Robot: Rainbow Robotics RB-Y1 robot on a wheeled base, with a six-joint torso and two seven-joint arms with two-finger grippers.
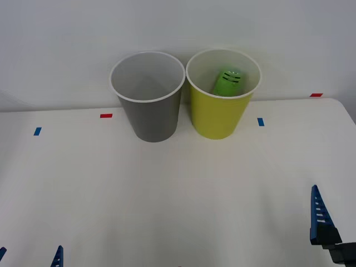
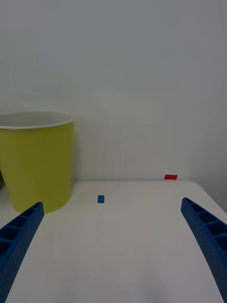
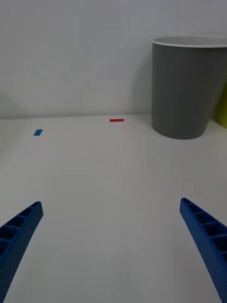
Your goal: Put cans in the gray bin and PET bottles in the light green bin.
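Above the white table [image 1: 178,194], we keep both blue ribbed grippers, left gripper [image 3: 111,246] and right gripper [image 2: 111,246], spread and raised, well short of the tall yellow-green plastic bin [image 1: 219,114] holding the small green-labelled PET bottle [image 1: 227,82], beside the tall dark gray bin [image 1: 150,114].

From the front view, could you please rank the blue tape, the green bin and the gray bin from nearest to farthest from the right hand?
1. Blue tape, on the table right of the bins.
2. Green bin, right of the pair.
3. Gray bin, left of the pair.
Measured from the right hand, raised above the table's right.
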